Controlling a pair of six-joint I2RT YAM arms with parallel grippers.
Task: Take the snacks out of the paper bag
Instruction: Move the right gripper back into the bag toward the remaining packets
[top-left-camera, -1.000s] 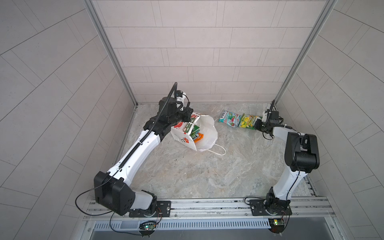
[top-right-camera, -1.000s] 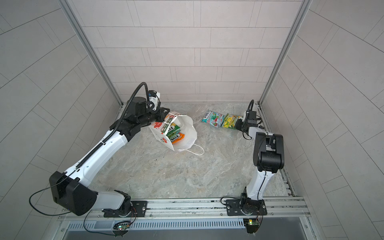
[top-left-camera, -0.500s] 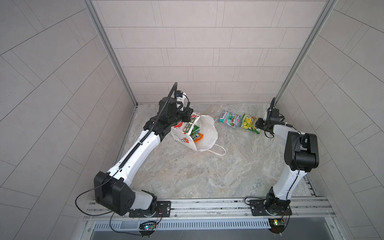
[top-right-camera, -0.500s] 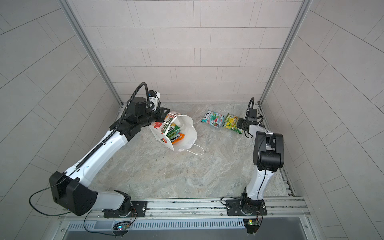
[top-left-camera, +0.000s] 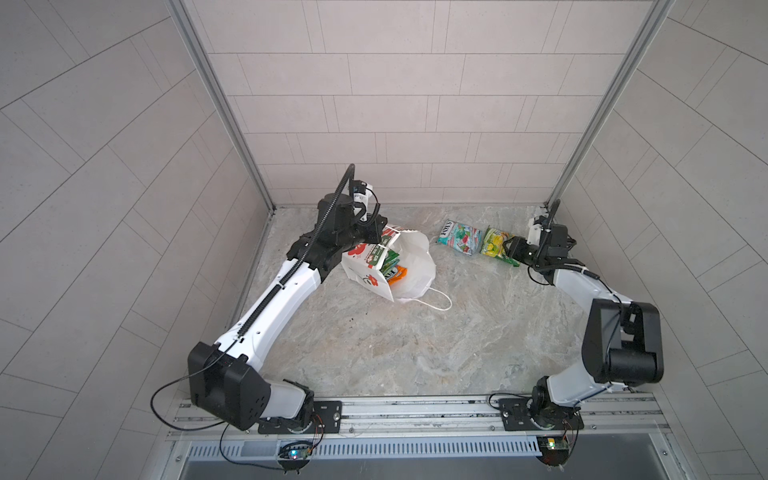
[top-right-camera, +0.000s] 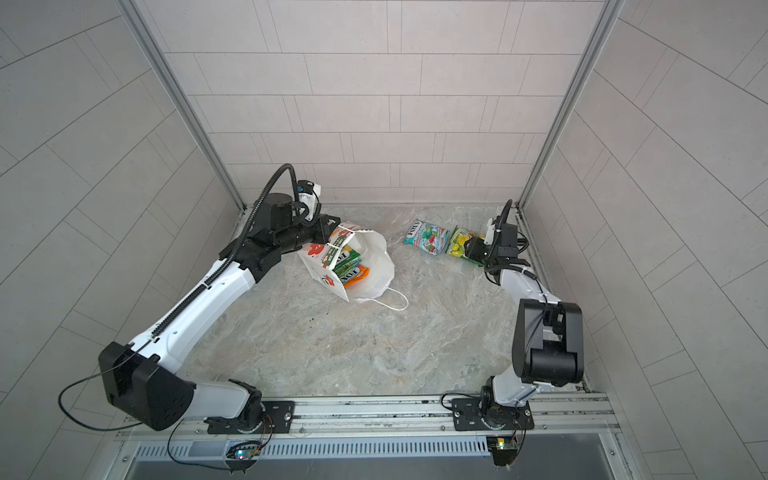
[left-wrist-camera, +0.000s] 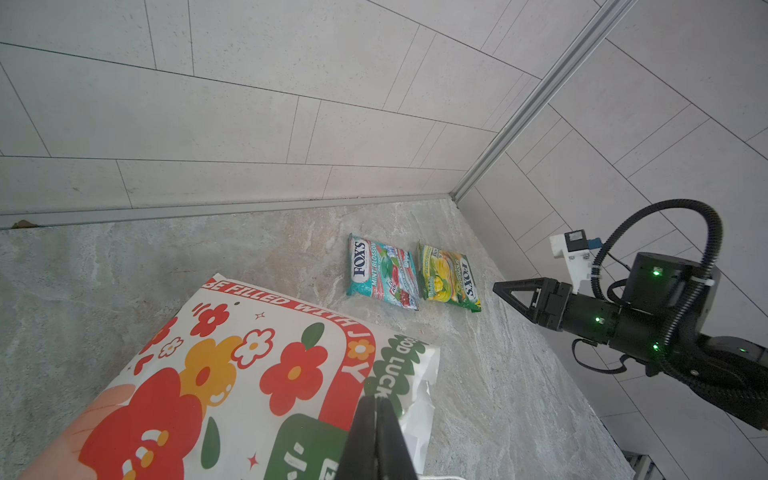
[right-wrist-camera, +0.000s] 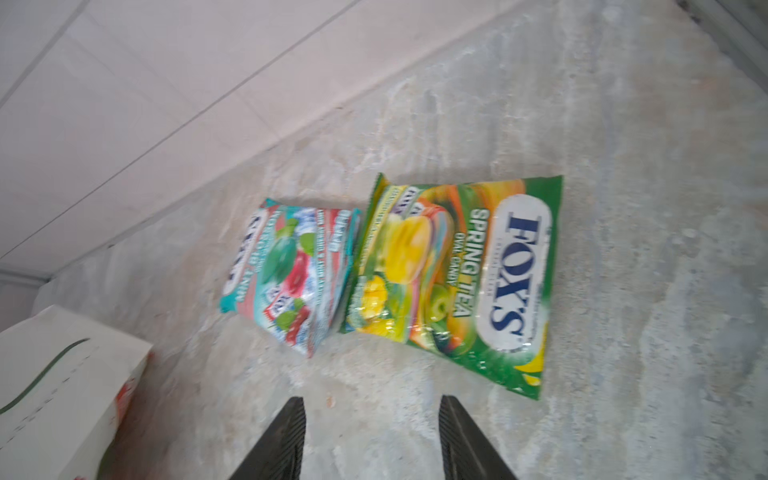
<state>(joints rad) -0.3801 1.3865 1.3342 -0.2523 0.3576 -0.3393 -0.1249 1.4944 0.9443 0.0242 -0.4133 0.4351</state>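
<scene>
Bag, both top views: the paper bag (top-left-camera: 415, 266) (top-right-camera: 376, 270) leans on the stone-patterned floor (top-left-camera: 374, 340) towards the back left, its mouth gaping up and to the right. One cord handle (top-left-camera: 436, 298) trails on the floor.
Packets inside, both top views: the packets in the bag (top-left-camera: 392, 270) (top-right-camera: 349, 266), green and orange, show through the mouth; I cannot count them.
Left claw, both top views: the left claw (top-left-camera: 384, 237) (top-right-camera: 330, 237) sits at the bag's rear rim, too small to read from here.
Packets out, both top views: a teal packet (top-left-camera: 459, 236) (top-right-camera: 428, 237) and a green packet (top-left-camera: 494, 245) (top-right-camera: 460, 243) lie flat near the back right corner, well apart from the bag.
Right claw, both top views: the right claw (top-left-camera: 510, 251) (top-right-camera: 473, 251) is just beside the green packet.
Left claw, left wrist view: the left claw (left-wrist-camera: 375, 401) is clenched on the bag's (left-wrist-camera: 249, 374) top edge, its fingers (left-wrist-camera: 361, 436) pressed together.
Packets, left wrist view: the teal packet (left-wrist-camera: 382, 272) and green packet (left-wrist-camera: 449, 278) lie beyond the bag. The right claw (left-wrist-camera: 498, 286) hangs near the green one, clear of it.
Right claw, right wrist view: the right claw (right-wrist-camera: 372, 399) is released, its fingers (right-wrist-camera: 282, 444) spread with nothing between them.
Packets, right wrist view: the green packet (right-wrist-camera: 457, 282) lies ahead of the fingers, with the teal packet (right-wrist-camera: 291, 274) against its left edge.
Bag, right wrist view: a corner of the bag (right-wrist-camera: 62, 374) shows at the frame's edge.
</scene>
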